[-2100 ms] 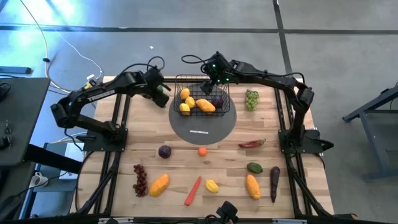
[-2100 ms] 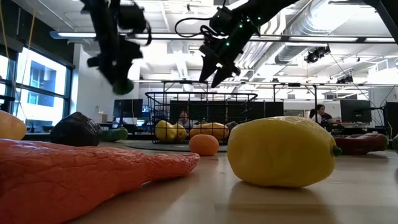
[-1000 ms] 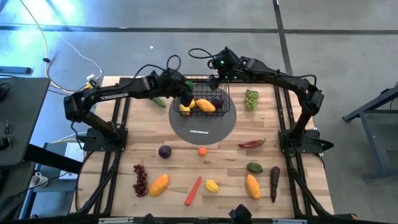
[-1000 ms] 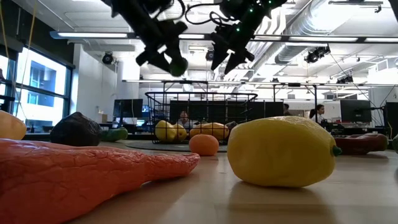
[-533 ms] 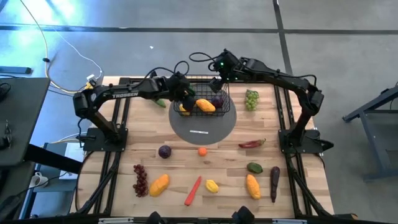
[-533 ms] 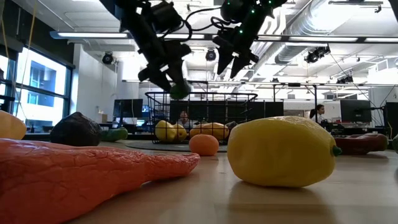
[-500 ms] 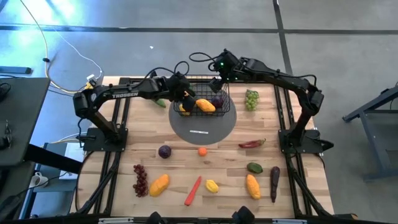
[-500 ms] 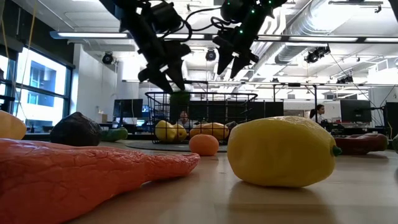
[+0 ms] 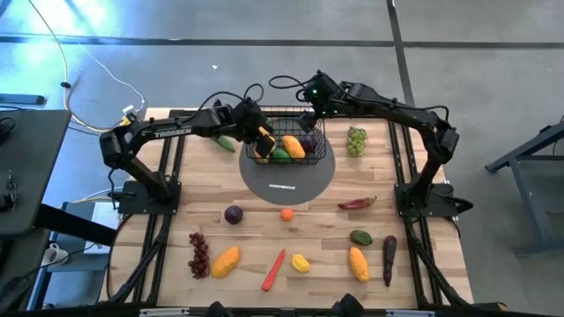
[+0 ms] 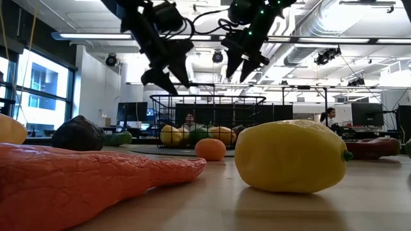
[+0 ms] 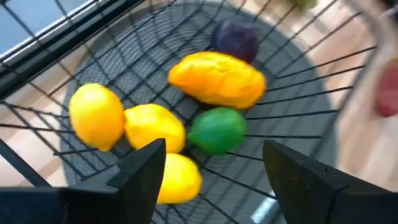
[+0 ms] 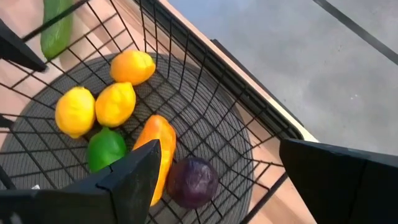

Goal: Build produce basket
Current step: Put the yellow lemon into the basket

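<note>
The black wire basket (image 9: 322,132) stands on the grey round mat at the table's far middle. In it lie several fruits: yellow lemons (image 11: 96,115), an orange mango (image 11: 217,78), a purple plum (image 11: 236,40) and a green lime (image 11: 216,129), which rests on the basket floor between the lemons and the mango. My left gripper (image 9: 258,134) is open and empty above the basket's left part (image 11: 214,163). My right gripper (image 9: 308,119) is open and empty above the basket's far edge (image 12: 217,152).
A cucumber (image 9: 226,143) lies left of the basket. Green grapes (image 9: 356,139) lie to its right. On the near half of the table lie a red chili (image 9: 357,203), a plum (image 9: 233,214), red grapes (image 9: 200,254), mangoes, a carrot (image 9: 274,269), a lemon (image 9: 300,262) and an eggplant (image 9: 389,260).
My left gripper has carried the green lime from the table's left to above the basket and let it go. The lime has fallen into the basket and lies among the lemons and the mango. My right gripper has risen slightly above the basket's far edge.
</note>
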You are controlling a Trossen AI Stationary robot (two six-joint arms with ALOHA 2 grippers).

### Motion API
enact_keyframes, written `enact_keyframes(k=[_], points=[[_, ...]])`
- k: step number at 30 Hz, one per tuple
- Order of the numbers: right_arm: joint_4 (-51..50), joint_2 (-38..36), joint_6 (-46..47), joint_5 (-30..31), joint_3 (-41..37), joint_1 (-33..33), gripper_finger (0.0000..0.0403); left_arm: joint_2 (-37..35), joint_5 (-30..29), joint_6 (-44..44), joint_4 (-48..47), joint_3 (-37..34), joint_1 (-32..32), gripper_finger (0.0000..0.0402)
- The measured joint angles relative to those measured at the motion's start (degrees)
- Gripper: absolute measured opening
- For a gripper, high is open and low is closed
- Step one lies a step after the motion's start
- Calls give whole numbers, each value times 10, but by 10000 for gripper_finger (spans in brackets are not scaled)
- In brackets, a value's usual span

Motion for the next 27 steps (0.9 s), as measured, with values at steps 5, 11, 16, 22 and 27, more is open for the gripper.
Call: enact_keyframes(k=[5, 11, 16, 22, 27], points=[[-23, -9, 0, -5, 0, 0, 311, -41, 13, -7, -25, 0, 3, 258], [-47, -22, 0, -26, 0, 12, 311, -95, 12, -18, -76, 0, -12, 257], [-70, -34, 24, -65, 0, 35, 311, -135, -8, -29, -150, 0, -40, 258], [-108, -43, 76, -74, 0, 76, 311, -164, -12, -1, -251, -1, -94, 256], [-117, -43, 125, -86, 0, 116, 311, -170, -11, 0, -268, -11, -141, 256]])
